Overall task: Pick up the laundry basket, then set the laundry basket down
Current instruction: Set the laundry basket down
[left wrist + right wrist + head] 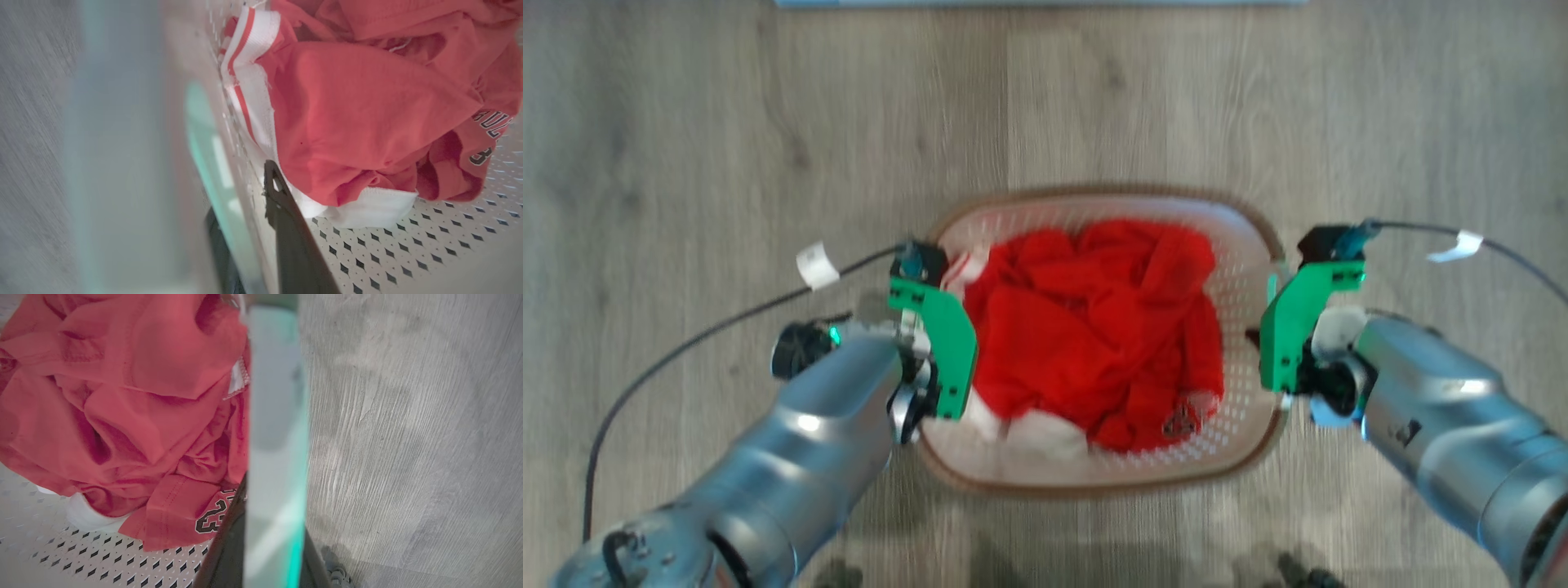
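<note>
straddling opposite ends of the laundry basket, left gripper and right gripper each appear clamped on its wall; it lies squarely between them.

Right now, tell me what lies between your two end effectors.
The laundry basket, holding a crumpled red jersey, spans the gap from left end effector to right end effector in the head view.

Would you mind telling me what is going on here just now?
The robot has both arms at the laundry basket, which holds a crumpled red garment with white trim. The left gripper and right gripper each straddle a side wall, one finger inside, one outside, apparently clamped. Whether the basket is off the grey floor cannot be told.
</note>
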{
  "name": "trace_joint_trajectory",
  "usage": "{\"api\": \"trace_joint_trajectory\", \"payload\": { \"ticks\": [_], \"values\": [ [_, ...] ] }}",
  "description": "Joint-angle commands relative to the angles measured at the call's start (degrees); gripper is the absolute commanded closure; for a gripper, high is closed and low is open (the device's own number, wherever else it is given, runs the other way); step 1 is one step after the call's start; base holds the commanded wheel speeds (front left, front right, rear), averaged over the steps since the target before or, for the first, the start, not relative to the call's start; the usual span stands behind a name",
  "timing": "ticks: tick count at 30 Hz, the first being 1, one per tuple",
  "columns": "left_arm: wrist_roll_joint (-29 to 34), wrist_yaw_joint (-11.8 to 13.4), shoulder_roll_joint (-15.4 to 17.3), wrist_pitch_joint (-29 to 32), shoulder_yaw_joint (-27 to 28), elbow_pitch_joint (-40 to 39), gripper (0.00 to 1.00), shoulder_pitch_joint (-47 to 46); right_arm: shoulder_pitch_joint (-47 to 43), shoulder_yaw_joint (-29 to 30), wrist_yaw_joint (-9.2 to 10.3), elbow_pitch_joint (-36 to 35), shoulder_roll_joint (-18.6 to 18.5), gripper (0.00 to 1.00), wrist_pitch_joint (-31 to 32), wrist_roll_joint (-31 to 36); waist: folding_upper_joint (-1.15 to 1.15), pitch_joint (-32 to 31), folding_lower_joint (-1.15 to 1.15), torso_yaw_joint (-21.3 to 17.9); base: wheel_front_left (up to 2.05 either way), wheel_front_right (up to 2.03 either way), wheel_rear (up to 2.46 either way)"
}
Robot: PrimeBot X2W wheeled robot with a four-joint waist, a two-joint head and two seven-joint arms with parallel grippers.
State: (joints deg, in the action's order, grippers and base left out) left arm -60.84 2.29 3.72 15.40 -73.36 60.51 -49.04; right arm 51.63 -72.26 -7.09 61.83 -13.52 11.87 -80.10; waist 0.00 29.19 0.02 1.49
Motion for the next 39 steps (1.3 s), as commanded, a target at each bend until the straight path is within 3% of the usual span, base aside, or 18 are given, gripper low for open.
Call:
{"api": "trace_joint_trajectory", "payload": {
  "ticks": [1, 10, 18, 39],
  "values": [
    [0.9, -1.0, -0.8, -0.4, 0.0, -3.0, 1.0, -1.2, 1.5, 0.4, -0.4, -1.2, -0.8, 1.0, -2.6, 0.9, 0.0, 4.9, -0.02, 0.2, 0.0, 0.0, 0.0],
    [-0.1, 2.3, -0.8, -3.7, 0.0, -4.8, 1.0, -6.3, 5.5, 0.2, -0.4, -2.5, -2.6, 1.0, -9.4, 2.5, 0.0, 13.5, -0.02, 1.2, 0.0, 0.0, 0.0],
    [0.0, 3.4, -0.8, -7.6, 0.0, -5.2, 1.0, -10.1, 8.8, 0.0, -0.4, -2.7, -3.8, 1.0, -13.0, 3.8, 0.0, 18.9, -0.02, 2.4, 0.0, 0.0, 0.0],
    [0.8, 4.5, -0.8, -8.4, 0.0, -5.5, 1.0, -13.0, 10.4, -0.4, -0.4, -2.8, -3.3, 1.0, -12.3, 2.2, 0.0, 23.3, -0.02, 2.4, 0.0, 0.0, 0.0]
  ]
}}
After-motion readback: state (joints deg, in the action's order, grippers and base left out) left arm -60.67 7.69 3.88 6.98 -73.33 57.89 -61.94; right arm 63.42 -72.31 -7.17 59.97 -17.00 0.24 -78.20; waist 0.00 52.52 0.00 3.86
